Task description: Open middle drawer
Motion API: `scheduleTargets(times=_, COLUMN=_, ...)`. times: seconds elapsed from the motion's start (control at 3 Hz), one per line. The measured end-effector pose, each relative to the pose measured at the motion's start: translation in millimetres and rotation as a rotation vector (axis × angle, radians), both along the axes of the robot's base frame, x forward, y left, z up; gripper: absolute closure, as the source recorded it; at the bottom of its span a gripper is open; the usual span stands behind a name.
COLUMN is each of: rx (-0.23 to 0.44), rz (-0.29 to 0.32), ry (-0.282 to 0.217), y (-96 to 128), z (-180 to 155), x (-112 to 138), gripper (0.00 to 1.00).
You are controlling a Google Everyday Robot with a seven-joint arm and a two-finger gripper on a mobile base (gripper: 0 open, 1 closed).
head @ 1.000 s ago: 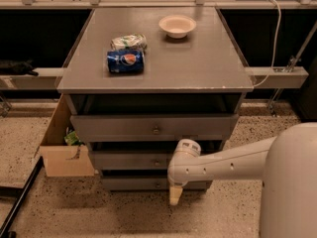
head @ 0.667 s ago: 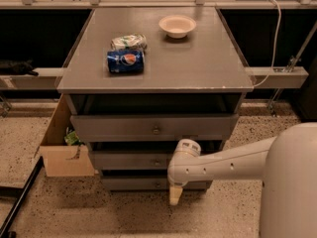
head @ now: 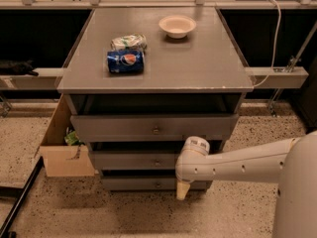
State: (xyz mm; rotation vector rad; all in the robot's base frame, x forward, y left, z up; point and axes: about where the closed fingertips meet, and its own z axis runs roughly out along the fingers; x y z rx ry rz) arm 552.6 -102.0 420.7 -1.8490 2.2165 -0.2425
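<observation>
Centrally in the camera view stands a grey cabinet (head: 148, 73) with a flat top and three grey drawers stacked below it, each with one small round metal knob. The middle drawer (head: 131, 161) sits between the wider top drawer (head: 114, 127) and the narrower bottom drawer (head: 133, 184). Its knob (head: 157, 162) is at the centre of its front. A dark gap shows above each drawer front, and the fronts step back toward the floor.

From the right, a white robot arm (head: 242, 162) reaches across in front of the cabinet. Its rounded wrist covers the right end of the middle drawer. The gripper (head: 182, 192) hangs below the wrist, a tan tapered piece pointing down in front of the right part of the bottom drawer, right of the knobs and below the middle one. Whether the gripper is open or closed cannot be told, and it holds nothing visible.

On the cabinet top, a blue Pepsi can (head: 125, 62) lies on its side toward the left. Just beyond it lies another drink can (head: 129, 42). A pale bowl (head: 177, 26) stands farther back, right of both. An open cardboard box (head: 62, 148) sits on the speckled floor (head: 124, 212) against the cabinet's left side.
</observation>
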Motion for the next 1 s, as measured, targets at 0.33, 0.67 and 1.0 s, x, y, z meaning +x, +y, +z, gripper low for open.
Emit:
scheduleTargets(times=0.33, rx=0.000, rz=0.000, ry=0.000, y=0.0, z=0.0, x=0.0, gripper=0.00)
scheduleTargets(times=0.67, rx=-0.008, rz=-0.008, ry=-0.020, y=-2.4, z=-0.2, x=-6.8, gripper=0.00)
scheduleTargets(times=1.0, rx=-0.049, rz=-0.023, ry=-0.059, y=15.4, z=-1.3, x=8.3, gripper=0.00)
